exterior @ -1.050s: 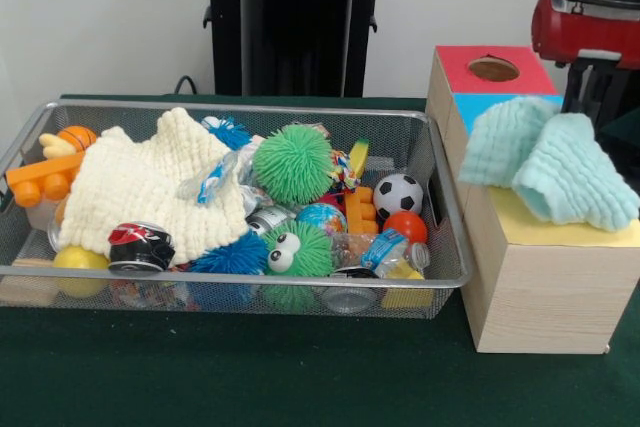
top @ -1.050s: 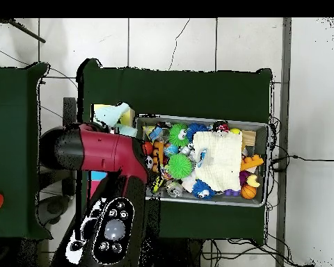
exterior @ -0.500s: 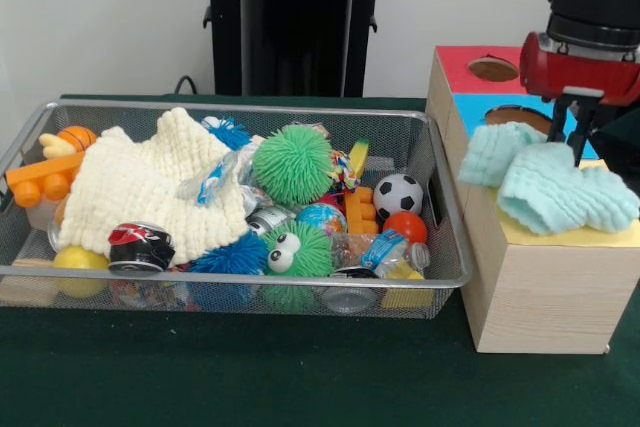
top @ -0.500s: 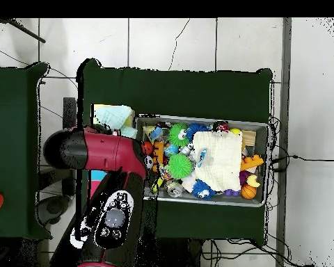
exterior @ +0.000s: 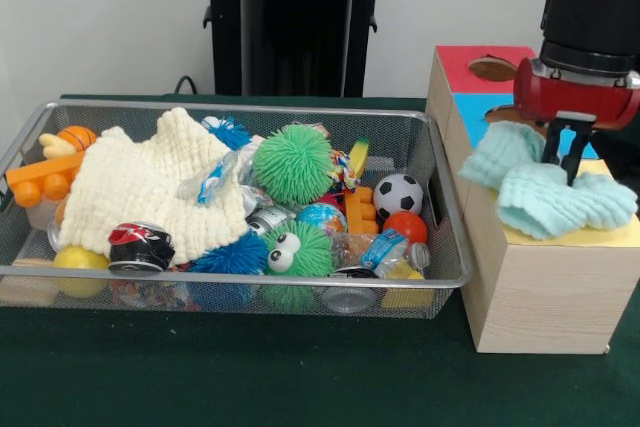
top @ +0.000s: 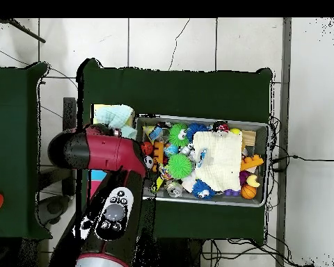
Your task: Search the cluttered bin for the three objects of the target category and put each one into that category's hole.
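Observation:
A mint green cloth [exterior: 550, 182] lies bunched on top of the wooden sorting box [exterior: 540, 287], covering most of its yellow section. My gripper [exterior: 562, 162] comes down from above at the box's right, with its black fingers [exterior: 551, 142] shut and pressed into the top folds of that cloth. The round hole [exterior: 493, 68] in the red section is uncovered. A large cream cloth [exterior: 140, 187] is spread over the left half of the wire bin [exterior: 445, 207]. In the overhead view the red arm [top: 100, 149] hides the gripper; the mint cloth [top: 117, 117] shows beside it.
The bin also holds a green spiky ball [exterior: 292, 163], a green spiky toy with eyes [exterior: 296, 250], a soccer ball [exterior: 397, 193], a crushed can [exterior: 139, 246], orange blocks [exterior: 40, 177] and other small toys. A black stand [exterior: 292, 22] rises behind the bin.
The gripper has moved down over the box with the mint cloth. The cloth still sits bunched on the box top.

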Controlling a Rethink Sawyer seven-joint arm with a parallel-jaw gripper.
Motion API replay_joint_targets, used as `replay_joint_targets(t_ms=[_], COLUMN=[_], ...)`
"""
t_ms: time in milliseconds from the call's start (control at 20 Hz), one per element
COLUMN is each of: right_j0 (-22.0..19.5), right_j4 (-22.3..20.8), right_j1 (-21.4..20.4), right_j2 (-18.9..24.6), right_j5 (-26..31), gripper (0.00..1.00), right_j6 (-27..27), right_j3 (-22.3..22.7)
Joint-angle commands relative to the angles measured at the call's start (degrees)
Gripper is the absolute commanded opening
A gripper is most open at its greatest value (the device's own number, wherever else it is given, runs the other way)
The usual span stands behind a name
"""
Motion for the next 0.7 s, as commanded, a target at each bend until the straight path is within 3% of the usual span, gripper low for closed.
replay_joint_targets(t_ms=[50, 700], right_j0=[0.94, 2.81], right_j4=[2.61, 5.06], right_j1=[5.42, 8.93], right_j2=[4.01, 2.03], right_j5=[0.75, 0.97], gripper=[0.0, 0.0], right_j6=[15.45, 16.66], right_j3=[1.02, -2.2])
